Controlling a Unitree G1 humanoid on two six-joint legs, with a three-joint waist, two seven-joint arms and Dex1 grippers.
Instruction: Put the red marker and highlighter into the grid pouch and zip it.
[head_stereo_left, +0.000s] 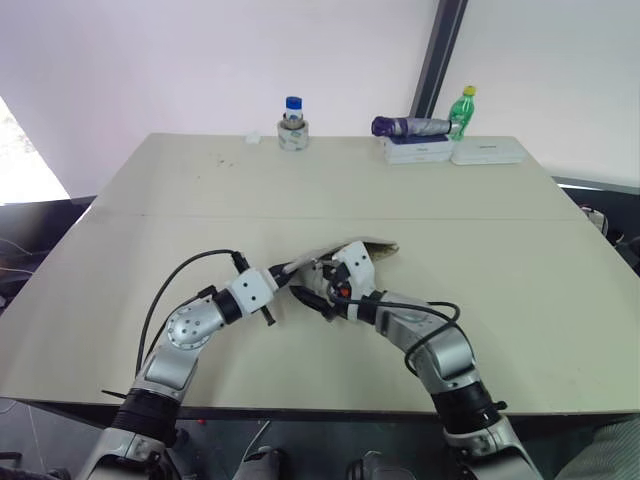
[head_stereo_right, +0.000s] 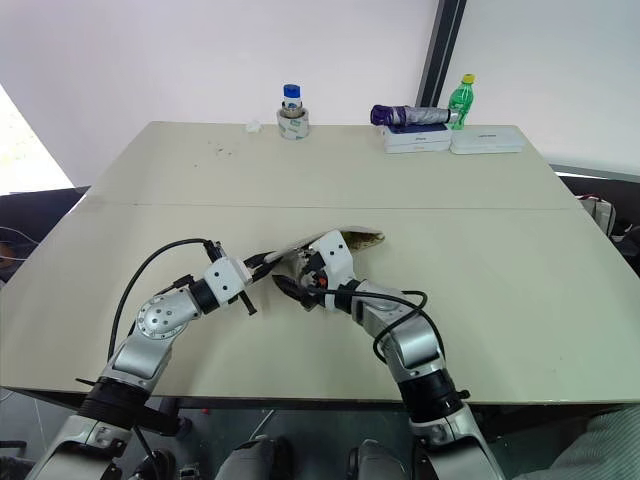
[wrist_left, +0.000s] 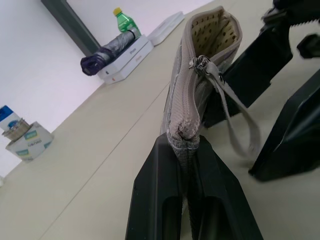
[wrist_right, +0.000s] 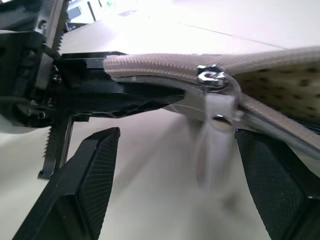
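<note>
A: Where's the grid pouch (wrist_left: 192, 95)?

B: Off the table, your left gripper (wrist_left: 192, 172) pinching its zipped end. Mouth half open; contents hidden.

A: And the right gripper (wrist_right: 175, 165)?

B: Spread, flanking the zipper pull (wrist_right: 212, 77). You're closing next.

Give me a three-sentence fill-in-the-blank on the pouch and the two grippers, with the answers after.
1. The left gripper is ____ on the zipped end of the grid pouch.
2. The right gripper stands ____ below the zipper pull.
3. The pouch's far end is ____, showing its dotted lining.

Answers: shut; open; unzipped
</note>
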